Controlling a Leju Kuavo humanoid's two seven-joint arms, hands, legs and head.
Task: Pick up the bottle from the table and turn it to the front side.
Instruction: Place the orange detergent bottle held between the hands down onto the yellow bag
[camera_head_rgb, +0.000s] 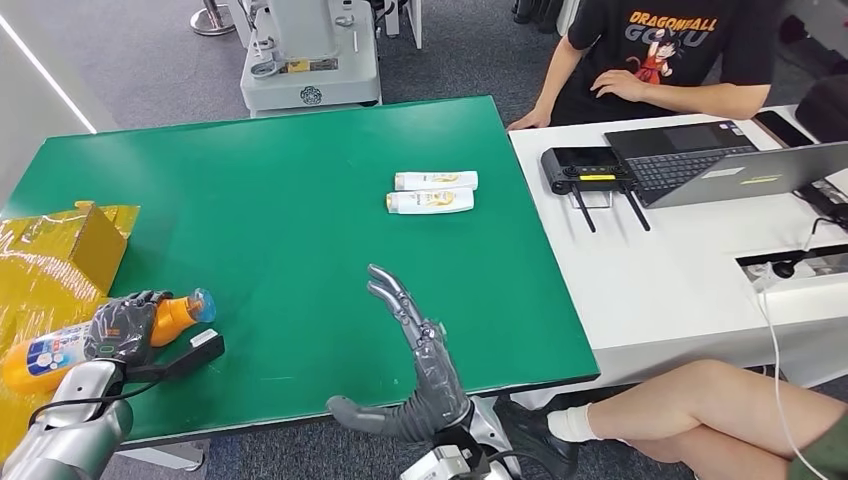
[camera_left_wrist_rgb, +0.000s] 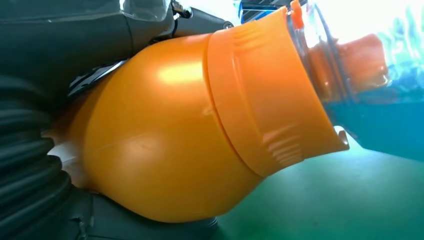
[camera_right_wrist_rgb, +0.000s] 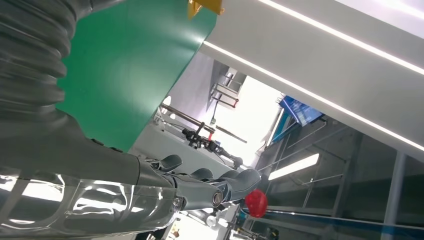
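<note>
An orange bottle (camera_head_rgb: 60, 345) with a blue-and-white label and a clear blue cap lies on its side at the table's near left edge. My left hand (camera_head_rgb: 122, 326) grips it around the neck end. In the left wrist view the orange bottle (camera_left_wrist_rgb: 185, 130) is close up, with the dark fingers (camera_left_wrist_rgb: 90, 30) wrapped behind it. My right hand (camera_head_rgb: 415, 365) is open above the near middle of the green table (camera_head_rgb: 280, 180), fingers spread and holding nothing. In the right wrist view my right hand (camera_right_wrist_rgb: 190, 185) has its fingers stretched out.
Two white tubes (camera_head_rgb: 432, 192) lie side by side at the far right of the green table. A yellow-wrapped box (camera_head_rgb: 70, 240) sits at the left edge. A white desk (camera_head_rgb: 680, 270) with a laptop adjoins on the right, where a person (camera_head_rgb: 650, 60) sits; another person's leg (camera_head_rgb: 700, 415) is near right.
</note>
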